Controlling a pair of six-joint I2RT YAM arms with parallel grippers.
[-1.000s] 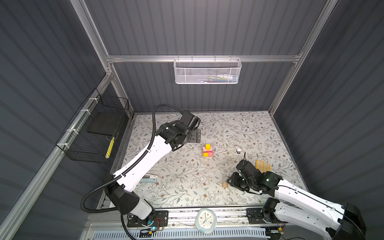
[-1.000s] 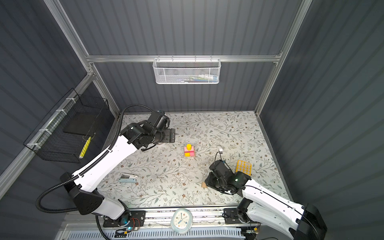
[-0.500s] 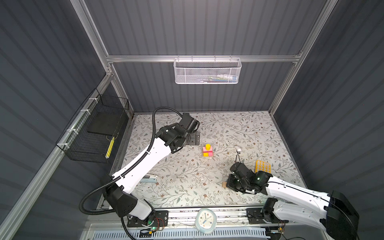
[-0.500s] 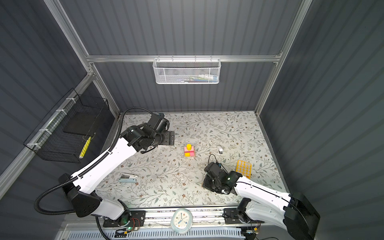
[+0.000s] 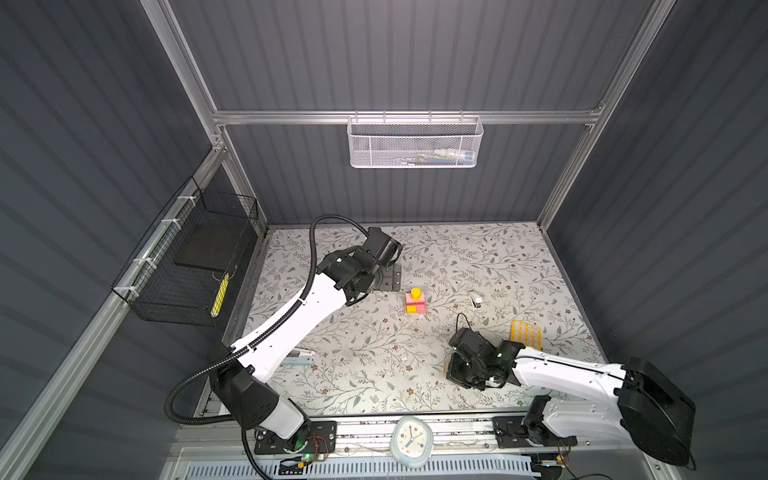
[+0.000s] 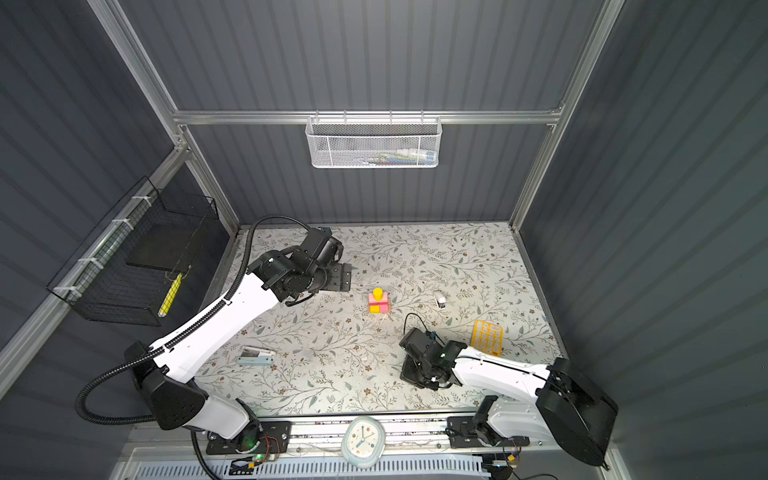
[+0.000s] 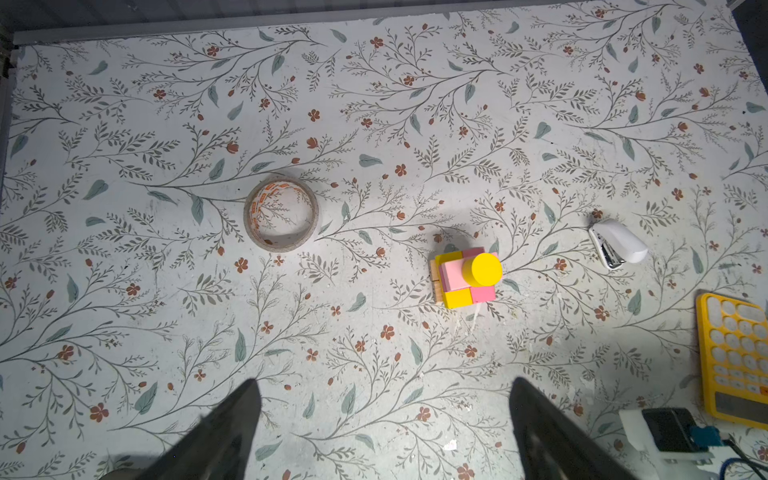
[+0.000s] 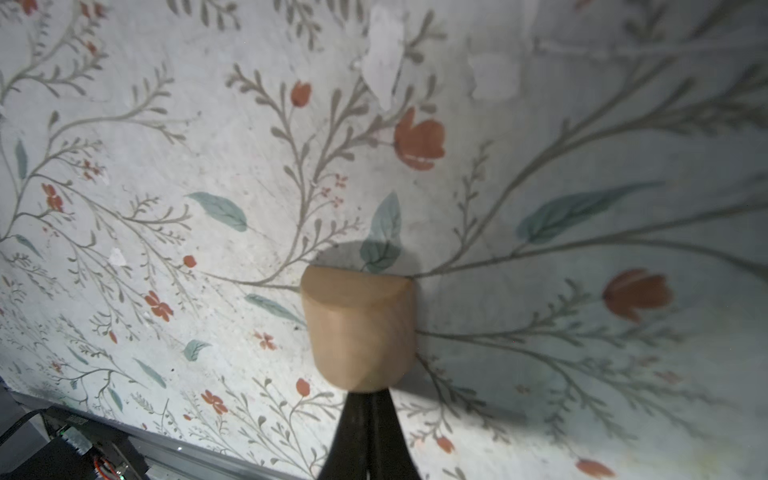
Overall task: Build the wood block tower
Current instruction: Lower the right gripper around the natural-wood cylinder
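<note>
Clenched right pincer (image 8: 368,395) empty, beside tan cylinder (image 8: 359,328).
Held left pincer (image 7: 382,386) released above table (image 7: 166,124), near tower (image 7: 465,278); gripped nothing with either.

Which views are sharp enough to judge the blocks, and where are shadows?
Left wrist view: crisp; the tower casts a soft shadow. Right wrist view: the tan block is slightly soft, mat blurred toward the edges. Both top views: tower tiny.

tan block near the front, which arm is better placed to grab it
Right. The right fingers, shut, sit right at the tan block, not around it; the left fingers, open, hang beyond the tower.
</note>
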